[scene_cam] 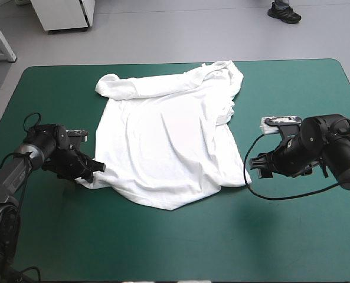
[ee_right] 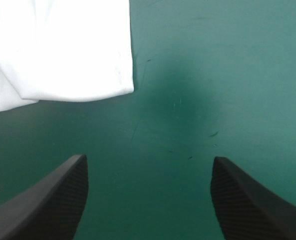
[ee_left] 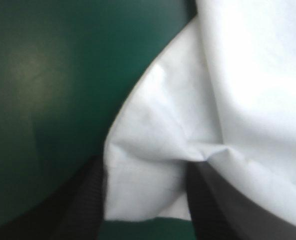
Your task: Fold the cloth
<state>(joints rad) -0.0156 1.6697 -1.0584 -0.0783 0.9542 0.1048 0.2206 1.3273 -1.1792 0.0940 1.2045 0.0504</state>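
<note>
- The T-shirt (scene_cam: pixel 169 141) lay spread mostly flat at the middle of the table (scene_cam: pixel 293 236). Its hem was toward the bottom of the high view and its shoulders toward the top.
- The left jaws sat at the near-left hem corner (scene_cam: pixel 91 181), in the lower left of the cloth. In the left wrist view they stood apart with that corner lying between them, and it did not look clamped yet. This was probably the start of a pinch.
- The right jaws were partly open and well above bare teal-green cover, just beside the near-right hem corner (scene_cam: pixel 244 180) but not touching it. In the right wrist view the corner lay ahead of them and off to one side, not between them.
- With each arm at its own hem corner, the likely plan was to lift the hem and carry it toward the shoulders.
- The left sleeve (scene_cam: pixel 113 87) lay flat in the upper left. The right sleeve and collar (scene_cam: pixel 225 73) were bunched in the upper right, so a fold might land unevenly there.
- Bare cover ran round most of the shirt. It was widest along the bottom and right of the high view, and the far edge lay closer to the shoulders.
- The right jaws probably needed a short sideways shift and a move down to straddle their corner.
</note>
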